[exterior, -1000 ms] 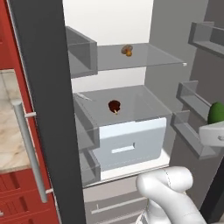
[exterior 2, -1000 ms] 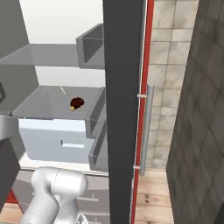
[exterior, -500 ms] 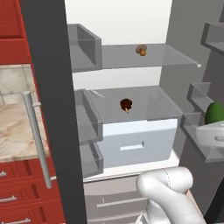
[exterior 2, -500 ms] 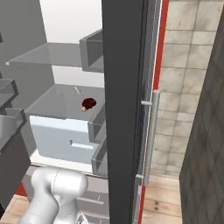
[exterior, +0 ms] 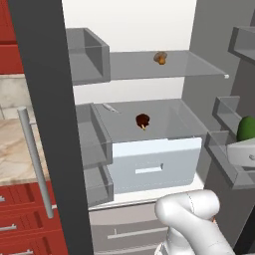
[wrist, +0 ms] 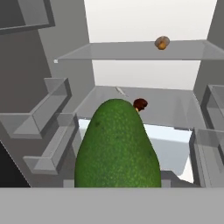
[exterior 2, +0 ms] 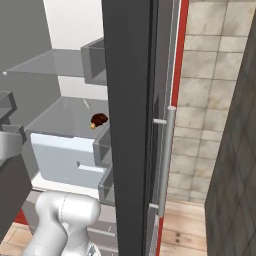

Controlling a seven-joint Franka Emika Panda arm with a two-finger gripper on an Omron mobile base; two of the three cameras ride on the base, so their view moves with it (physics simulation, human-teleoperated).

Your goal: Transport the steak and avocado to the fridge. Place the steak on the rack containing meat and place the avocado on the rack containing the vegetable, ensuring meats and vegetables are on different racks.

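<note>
My jaws grip the avocado (wrist: 117,146). The steak (wrist: 140,104) lies at 12 o'clock on the drawer-top shelf (wrist: 166,107). Aiming low risks landing there, not the higher shelf (wrist: 131,50).

White arm (exterior: 191,219) bent low — claw's state hidden.

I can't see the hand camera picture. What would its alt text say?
A large green avocado fills the foreground, held up before an open fridge with a white interior. Behind it a small dark reddish steak lies on the grey glass shelf topping the white drawer, and a lighter orange-brown lump sits on the higher glass shelf.
</note>
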